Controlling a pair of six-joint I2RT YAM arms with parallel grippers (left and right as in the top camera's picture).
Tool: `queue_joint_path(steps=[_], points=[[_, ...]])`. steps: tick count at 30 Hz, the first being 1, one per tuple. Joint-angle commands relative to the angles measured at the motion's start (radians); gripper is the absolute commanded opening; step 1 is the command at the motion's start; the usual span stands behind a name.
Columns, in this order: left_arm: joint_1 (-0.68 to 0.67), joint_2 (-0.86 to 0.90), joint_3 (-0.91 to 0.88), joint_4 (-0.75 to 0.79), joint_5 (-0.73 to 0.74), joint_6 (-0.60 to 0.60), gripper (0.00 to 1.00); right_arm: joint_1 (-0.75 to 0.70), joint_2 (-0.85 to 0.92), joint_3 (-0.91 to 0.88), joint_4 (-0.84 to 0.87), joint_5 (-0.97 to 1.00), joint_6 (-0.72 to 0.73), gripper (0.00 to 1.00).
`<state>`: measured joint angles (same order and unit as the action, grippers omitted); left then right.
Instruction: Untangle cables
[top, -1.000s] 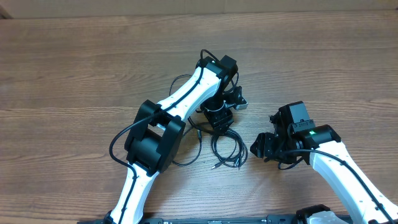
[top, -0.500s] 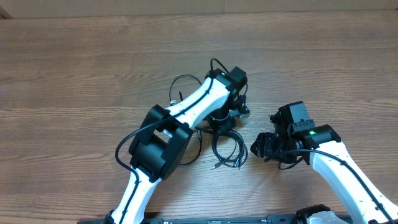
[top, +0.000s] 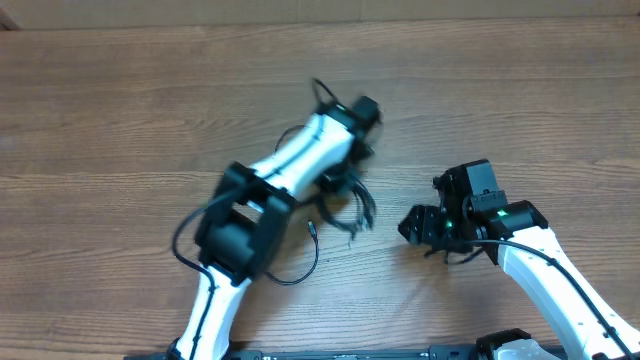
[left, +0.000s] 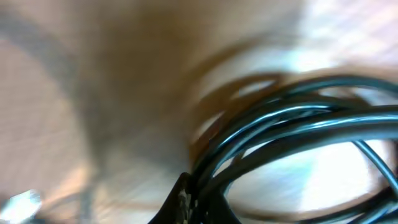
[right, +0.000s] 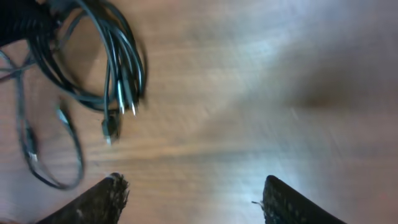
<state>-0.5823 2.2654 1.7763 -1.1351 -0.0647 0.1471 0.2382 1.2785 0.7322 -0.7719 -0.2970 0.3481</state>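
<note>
Wood-grain table (top: 120, 120) carries two arms. Near its centre the left gripper (top: 343, 186) is clamped tight on the cables (top: 354, 207), a blurred bunch of thin black cords with too many overlapping strands to count. One strand trails in a loop on the wood. Just right of the bunch, the right gripper (right: 193, 186) hangs with its fingers (right: 104, 198) spread wide, holding nothing.
</note>
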Motion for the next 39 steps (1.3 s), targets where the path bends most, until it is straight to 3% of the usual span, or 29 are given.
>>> queue_joint_path(steps=[1, 8, 18, 27, 39], points=[[0.112, -0.114, 0.053, 0.004, 0.032, -0.04, 0.04, 0.003, -0.006, 0.014, 0.108, -0.085, 0.004, 0.7], [0.173, -0.256, 0.053, -0.02, 0.309, 0.065, 0.04, 0.003, -0.006, 0.014, 0.397, -0.142, 0.004, 0.7], [0.13, -0.338, 0.053, -0.05, 0.557, 0.221, 0.04, 0.004, -0.006, 0.014, 0.411, -0.15, -0.096, 0.68], [0.126, -0.341, 0.053, -0.095, 0.656, 0.314, 0.04, 0.004, -0.006, 0.014, 0.434, -0.15, -0.122, 0.64], [0.13, -0.342, 0.053, -0.094, 0.719, 0.348, 0.04, 0.004, -0.006, 0.014, 0.474, -0.315, -0.121, 0.15]])
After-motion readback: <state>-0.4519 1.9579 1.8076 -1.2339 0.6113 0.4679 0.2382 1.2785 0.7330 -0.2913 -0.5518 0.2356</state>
